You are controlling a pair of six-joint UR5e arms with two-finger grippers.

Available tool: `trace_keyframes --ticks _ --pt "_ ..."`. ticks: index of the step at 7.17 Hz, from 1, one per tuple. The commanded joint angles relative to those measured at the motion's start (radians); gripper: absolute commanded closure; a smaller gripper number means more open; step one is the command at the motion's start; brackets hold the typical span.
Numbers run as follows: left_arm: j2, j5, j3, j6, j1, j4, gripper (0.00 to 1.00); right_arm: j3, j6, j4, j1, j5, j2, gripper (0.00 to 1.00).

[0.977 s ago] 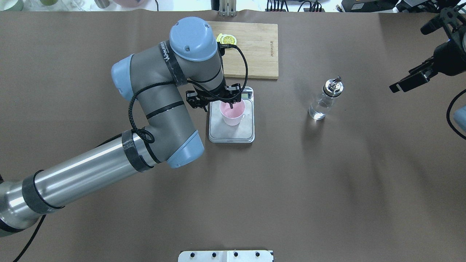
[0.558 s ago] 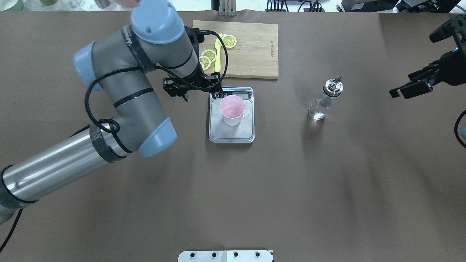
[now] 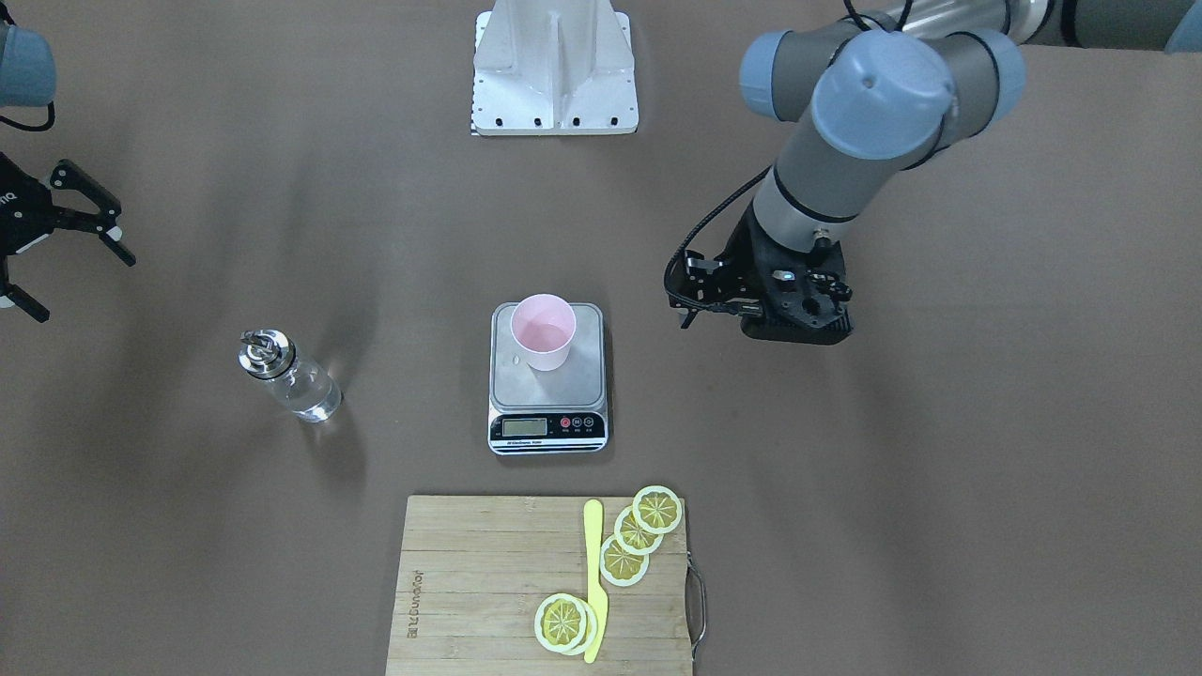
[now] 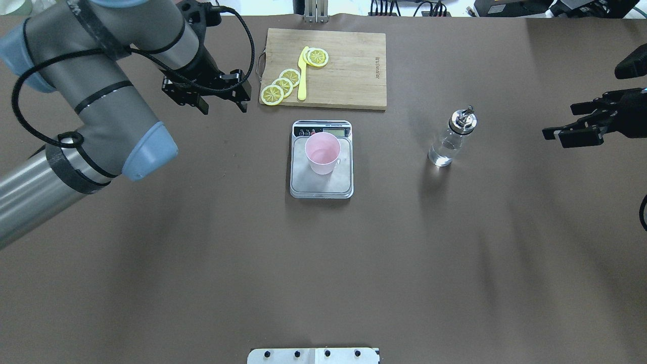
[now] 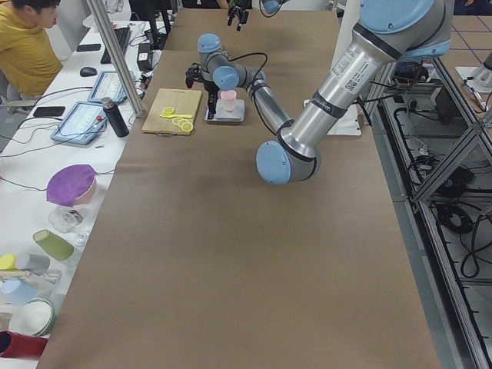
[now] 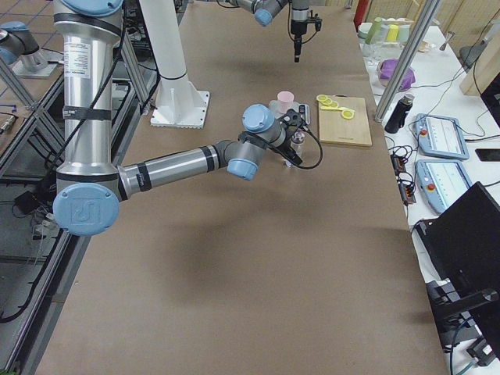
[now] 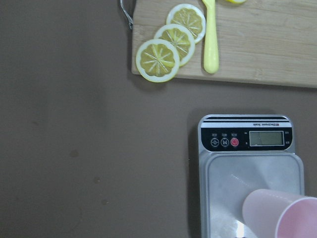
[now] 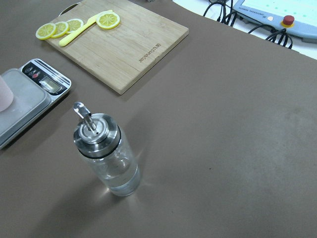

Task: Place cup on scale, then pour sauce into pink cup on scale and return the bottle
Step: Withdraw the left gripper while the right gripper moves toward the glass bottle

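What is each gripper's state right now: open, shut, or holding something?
Left gripper: open, holding nothing.
Right gripper: open, holding nothing.

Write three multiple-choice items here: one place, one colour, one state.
1. Where does the cup stand? A on the board; B on the scale; C on the bare table.
2. What colour is the knife? A red; B yellow; C blue.
3. How is the left claw? A open and empty; B shut on the cup; C shut on the bottle.
Answers: B, its base sits on the scale; B, it is pale yellow throughout; A, it is spread wide with nothing held.
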Motion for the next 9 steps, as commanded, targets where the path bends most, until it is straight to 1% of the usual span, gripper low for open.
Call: trace_keyframes --ticks 1,2,3,5,6,8,9 --pt "0.027 -0.024 -0.018 0.059 -0.033 0.021 0.16 -0.003 0.086 0.147 -0.075 -0.158 -0.067 0.0" --pt "0.028 -0.024 -0.018 0.061 -0.033 0.021 0.16 -0.023 0.095 0.198 -0.136 -0.251 -0.087 0.0" --pt "0.028 -0.024 -0.018 0.061 -0.036 0.021 0.16 -0.025 0.107 0.204 -0.185 -0.31 -0.088 0.0" --pt "0.038 -0.026 -0.018 0.061 -0.039 0.021 0.17 -0.025 0.149 0.223 -0.266 -0.363 -0.088 0.0" --pt "0.038 -0.026 -0.018 0.061 -0.039 0.02 0.17 -0.038 0.166 0.252 -0.331 -0.451 -0.088 0.0" --pt "0.039 -0.024 -0.018 0.061 -0.041 0.021 0.17 -0.039 0.219 0.252 -0.435 -0.578 -0.077 0.0" --pt "0.041 -0.024 -0.018 0.061 -0.044 0.021 0.17 -0.04 0.223 0.252 -0.457 -0.602 -0.069 0.0"
